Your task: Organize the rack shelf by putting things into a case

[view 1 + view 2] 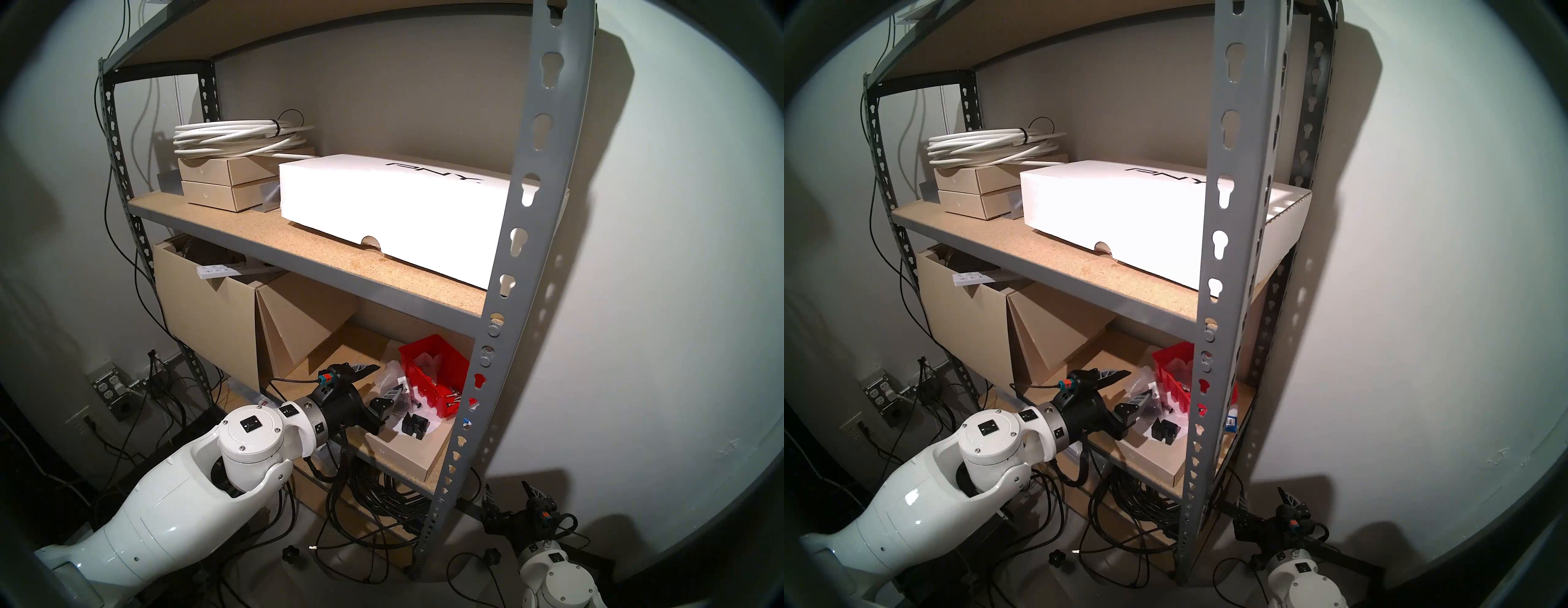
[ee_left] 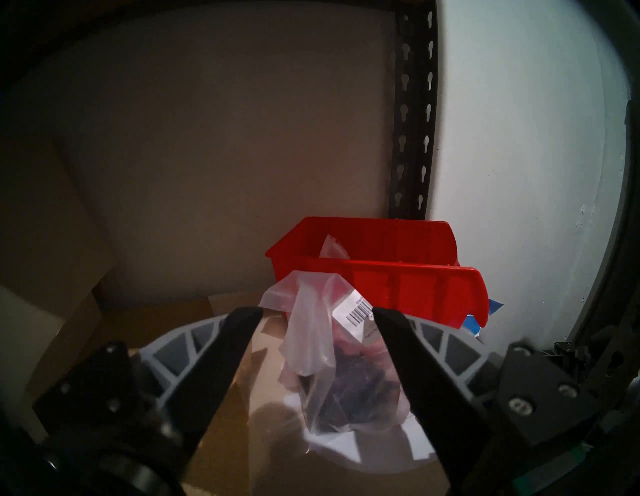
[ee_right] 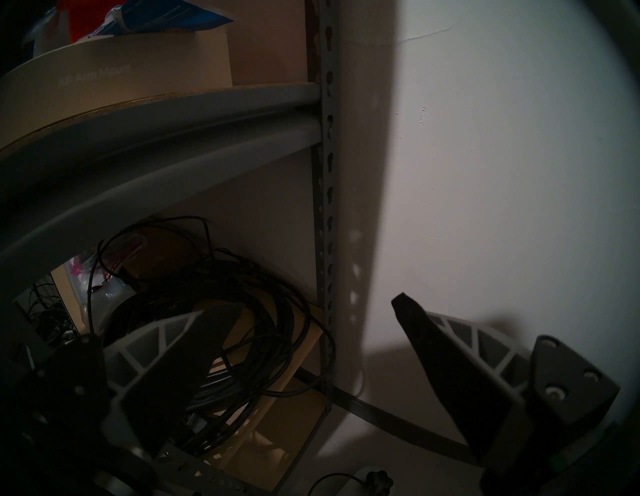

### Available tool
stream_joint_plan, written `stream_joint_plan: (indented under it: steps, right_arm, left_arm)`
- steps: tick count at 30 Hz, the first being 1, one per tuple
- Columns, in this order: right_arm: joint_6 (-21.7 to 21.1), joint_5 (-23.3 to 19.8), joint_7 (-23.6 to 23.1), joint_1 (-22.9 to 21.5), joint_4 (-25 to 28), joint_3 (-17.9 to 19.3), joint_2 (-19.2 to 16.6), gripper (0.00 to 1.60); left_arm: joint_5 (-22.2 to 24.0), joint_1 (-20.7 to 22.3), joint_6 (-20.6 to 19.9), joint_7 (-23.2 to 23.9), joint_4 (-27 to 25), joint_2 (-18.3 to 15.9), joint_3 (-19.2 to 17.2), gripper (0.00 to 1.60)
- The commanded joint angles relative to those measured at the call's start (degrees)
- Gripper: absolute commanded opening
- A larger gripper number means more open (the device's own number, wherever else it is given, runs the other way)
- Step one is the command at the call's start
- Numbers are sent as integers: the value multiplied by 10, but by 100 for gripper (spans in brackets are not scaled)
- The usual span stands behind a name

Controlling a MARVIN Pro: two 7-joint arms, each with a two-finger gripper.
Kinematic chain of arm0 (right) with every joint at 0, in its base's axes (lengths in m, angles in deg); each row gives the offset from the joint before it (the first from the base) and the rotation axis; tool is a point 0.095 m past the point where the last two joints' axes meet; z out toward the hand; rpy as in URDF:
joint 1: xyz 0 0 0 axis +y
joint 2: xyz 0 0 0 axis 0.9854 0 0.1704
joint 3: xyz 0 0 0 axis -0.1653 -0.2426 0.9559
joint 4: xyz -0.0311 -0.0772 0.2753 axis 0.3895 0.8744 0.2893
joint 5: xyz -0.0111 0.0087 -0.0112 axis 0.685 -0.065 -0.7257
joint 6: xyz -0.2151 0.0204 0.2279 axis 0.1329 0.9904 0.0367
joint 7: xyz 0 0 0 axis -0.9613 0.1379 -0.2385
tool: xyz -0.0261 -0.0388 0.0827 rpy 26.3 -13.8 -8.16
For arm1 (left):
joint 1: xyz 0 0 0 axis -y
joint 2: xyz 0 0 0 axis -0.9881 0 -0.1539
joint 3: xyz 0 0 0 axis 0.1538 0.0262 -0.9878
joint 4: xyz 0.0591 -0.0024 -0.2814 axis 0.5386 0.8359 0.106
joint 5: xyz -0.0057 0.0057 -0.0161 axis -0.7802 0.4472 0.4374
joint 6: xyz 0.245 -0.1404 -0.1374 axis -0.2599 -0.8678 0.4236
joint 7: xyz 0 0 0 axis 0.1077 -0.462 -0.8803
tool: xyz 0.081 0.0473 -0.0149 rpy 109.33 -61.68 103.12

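Observation:
On the lower board of the grey rack shelf (image 1: 500, 297), at the right, stands the red case (image 1: 432, 369) (image 1: 1174, 375) (image 2: 381, 256), with some clear plastic inside it. Just in front of it lies a clear bag of black parts with a barcode label (image 1: 392, 378) (image 2: 332, 363). My left gripper (image 1: 382, 384) (image 2: 315, 318) is open, one finger on each side of the bag. A small black ridged block (image 1: 413, 424) (image 1: 1166, 429) sits on a flat tan box beside the gripper. My right gripper (image 1: 509, 494) (image 3: 311, 308) hangs open and empty, low outside the rack.
The flat tan box (image 1: 407, 458) lies under the bag and the block. Large cardboard boxes (image 1: 208, 314) fill the left of this board. A white PNY box (image 1: 382, 204) and a white cable coil (image 1: 237, 136) sit on the board above. Black cables (image 1: 382, 492) lie below.

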Motion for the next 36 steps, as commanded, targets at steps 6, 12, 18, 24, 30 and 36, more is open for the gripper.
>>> stream_joint_plan:
  steps: [6, 12, 18, 24, 30, 36]
  right_arm:
    - [0, 0, 0, 0, 10, 0, 0, 160]
    - [1, 0, 0, 0, 10, 0, 0, 160]
    - [1, 0, 0, 0, 10, 0, 0, 160]
    - [1, 0, 0, -1, 9, 0, 0, 160]
    - [1, 0, 0, -1, 9, 0, 0, 160]
    - [1, 0, 0, -1, 9, 0, 0, 160]
  left_arm:
    - [0, 9, 9, 6, 3, 10, 5, 56]
    - [3, 5, 13, -3, -6, 11, -5, 0]
    - [13, -10, 18, -11, -22, -4, -24, 0]
    - [48, -25, 17, -6, -51, -22, -57, 0]
    - [85, -27, 16, 4, -81, -22, -81, 0]
    - [118, -10, 3, 13, -85, -1, -82, 0]
